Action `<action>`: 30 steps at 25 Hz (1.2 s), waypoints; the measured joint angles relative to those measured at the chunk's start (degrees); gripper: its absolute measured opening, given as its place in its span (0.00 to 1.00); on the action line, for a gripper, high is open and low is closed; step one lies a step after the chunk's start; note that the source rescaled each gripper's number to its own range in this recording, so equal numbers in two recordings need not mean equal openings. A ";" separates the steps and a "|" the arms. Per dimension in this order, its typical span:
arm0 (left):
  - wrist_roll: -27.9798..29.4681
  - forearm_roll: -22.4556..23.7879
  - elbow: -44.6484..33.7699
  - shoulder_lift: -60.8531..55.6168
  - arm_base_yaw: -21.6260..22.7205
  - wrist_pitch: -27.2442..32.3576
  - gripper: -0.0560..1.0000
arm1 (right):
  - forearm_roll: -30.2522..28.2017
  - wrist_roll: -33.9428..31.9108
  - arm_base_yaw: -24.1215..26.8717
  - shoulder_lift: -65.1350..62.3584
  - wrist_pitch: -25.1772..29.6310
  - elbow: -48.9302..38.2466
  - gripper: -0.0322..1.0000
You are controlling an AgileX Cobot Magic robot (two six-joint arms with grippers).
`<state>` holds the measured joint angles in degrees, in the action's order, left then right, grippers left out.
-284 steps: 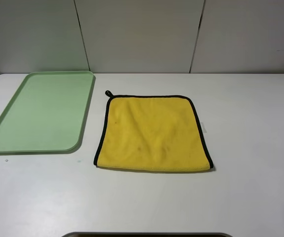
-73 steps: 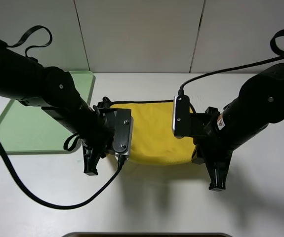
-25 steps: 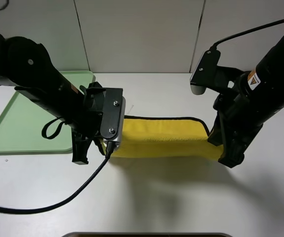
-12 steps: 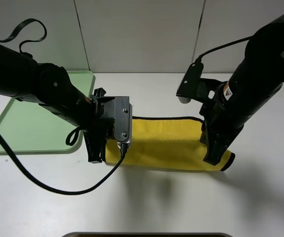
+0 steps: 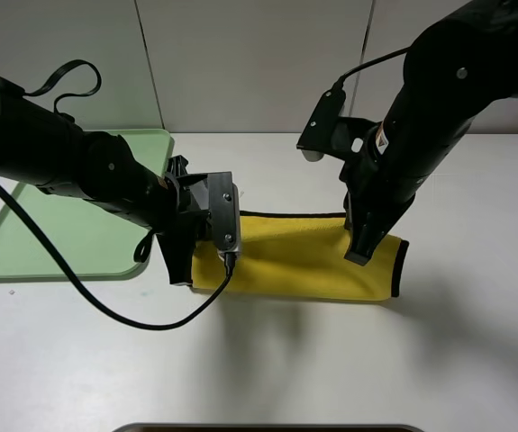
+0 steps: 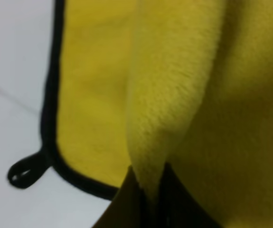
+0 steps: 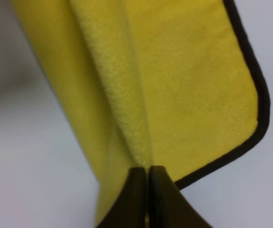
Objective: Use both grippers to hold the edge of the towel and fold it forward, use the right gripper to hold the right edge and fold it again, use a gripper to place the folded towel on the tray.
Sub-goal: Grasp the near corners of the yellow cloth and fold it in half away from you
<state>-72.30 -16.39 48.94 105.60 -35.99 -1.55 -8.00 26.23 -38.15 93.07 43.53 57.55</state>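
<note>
Currently, left claw [image 5: 180,273] and right claw [image 5: 358,255] each pinching yellow towel [image 5: 304,265], towel beside green tray [image 5: 96,247], outside it

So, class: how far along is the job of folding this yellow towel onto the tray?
Done: the grip; the left gripper and right gripper are shut on the yellow plush towel. In hand: the first fold, cloth doubled over but not released. Left: the second fold from the right edge, then placing it on the pale green plastic tray.
</note>
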 joint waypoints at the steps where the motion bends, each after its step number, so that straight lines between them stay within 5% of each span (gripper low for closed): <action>1: 0.05 0.00 0.00 0.06 0.30 -0.80 0.05 | -0.15 0.00 0.00 0.54 -0.21 0.00 0.03; 30: -0.01 0.00 4.22 8.38 1.02 -20.29 0.05 | -11.63 -0.22 0.00 2.21 -9.05 0.01 0.03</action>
<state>-72.31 -16.39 53.16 113.99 -34.97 -21.84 -19.63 26.01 -38.15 95.28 34.48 57.56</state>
